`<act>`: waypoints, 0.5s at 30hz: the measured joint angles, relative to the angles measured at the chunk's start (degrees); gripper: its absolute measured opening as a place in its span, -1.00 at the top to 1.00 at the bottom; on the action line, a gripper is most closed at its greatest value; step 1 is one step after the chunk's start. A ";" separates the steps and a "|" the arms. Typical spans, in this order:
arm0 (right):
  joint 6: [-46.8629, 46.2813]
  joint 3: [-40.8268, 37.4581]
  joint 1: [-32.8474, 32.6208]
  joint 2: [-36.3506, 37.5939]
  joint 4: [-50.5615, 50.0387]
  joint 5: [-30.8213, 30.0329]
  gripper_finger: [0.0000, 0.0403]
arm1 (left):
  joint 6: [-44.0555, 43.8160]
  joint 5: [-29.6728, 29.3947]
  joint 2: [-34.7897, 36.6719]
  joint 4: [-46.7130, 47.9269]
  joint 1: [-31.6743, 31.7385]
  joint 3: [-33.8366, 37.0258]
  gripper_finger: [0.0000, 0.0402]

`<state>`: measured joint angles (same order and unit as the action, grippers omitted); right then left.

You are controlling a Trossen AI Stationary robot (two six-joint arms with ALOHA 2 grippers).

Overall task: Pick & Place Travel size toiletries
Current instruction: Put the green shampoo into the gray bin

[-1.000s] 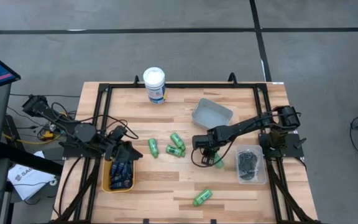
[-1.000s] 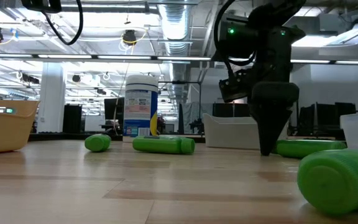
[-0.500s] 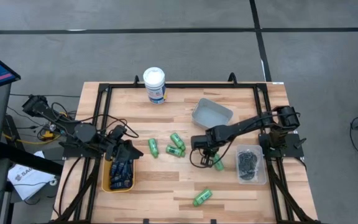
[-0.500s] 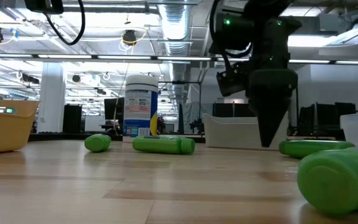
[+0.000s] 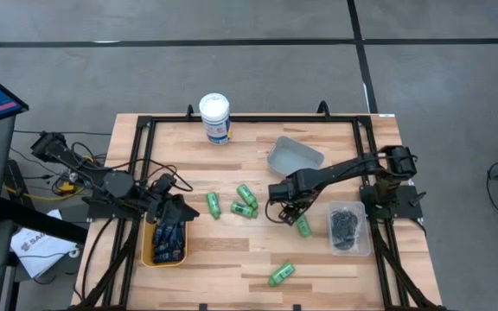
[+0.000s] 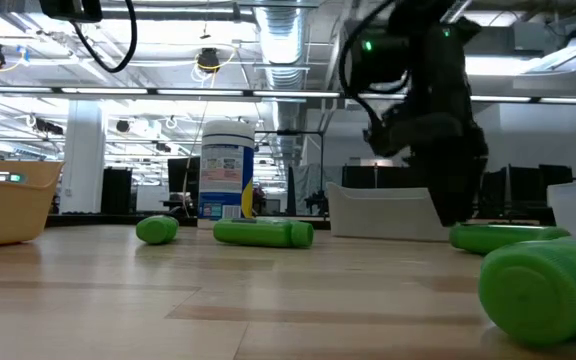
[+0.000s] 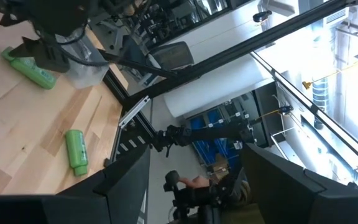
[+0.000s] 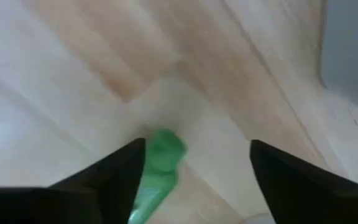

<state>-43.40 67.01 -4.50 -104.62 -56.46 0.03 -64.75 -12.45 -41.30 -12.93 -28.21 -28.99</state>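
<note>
Lifted: right claw (image 5: 289, 210) | spread wide, empty | above green bottle (image 5: 303, 225)

Right claw (image 5: 289, 210) spread mid-table; left claw (image 5: 175, 214) spread, idle

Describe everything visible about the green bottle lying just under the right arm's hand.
The green bottle is small, bright green and looks like smooth plastic, a short cylinder with a rounded end. It lies on its side on the bare wooden table, between the grey tray and the clear bin of dark tins, apart from both. The right hand hovers just above one end with fingers spread, and nothing grips the bottle. In the right wrist view that end shows between the two dark fingers.
</note>
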 joint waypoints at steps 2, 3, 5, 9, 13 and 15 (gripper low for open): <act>-1.19 -1.97 0.97 0.00 1.08 0.63 -0.47 | 0.00 0.00 0.00 0.02 0.00 0.00 -0.25; -1.56 -3.01 1.43 0.00 1.86 1.57 -0.48 | 0.00 0.00 0.00 0.02 0.00 0.00 -0.25; -1.93 -4.98 2.12 0.00 5.28 3.36 -0.48 | 0.00 0.01 0.00 0.02 -0.01 0.00 -0.25; -3.28 -6.71 2.54 0.11 8.89 5.64 -0.40 | 0.00 0.10 -0.02 0.04 0.00 0.00 -0.25; -3.53 -6.87 2.57 0.20 8.87 6.15 -0.32 | 0.00 0.22 -0.02 0.09 0.00 0.02 -0.25; -2.43 -6.88 2.49 0.40 8.80 5.96 -0.29 | 0.08 0.20 -0.02 0.05 0.00 0.02 -0.25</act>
<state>-45.82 60.13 -2.00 -104.22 -47.66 5.99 -64.67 -12.25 -41.32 -12.88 -28.21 -28.97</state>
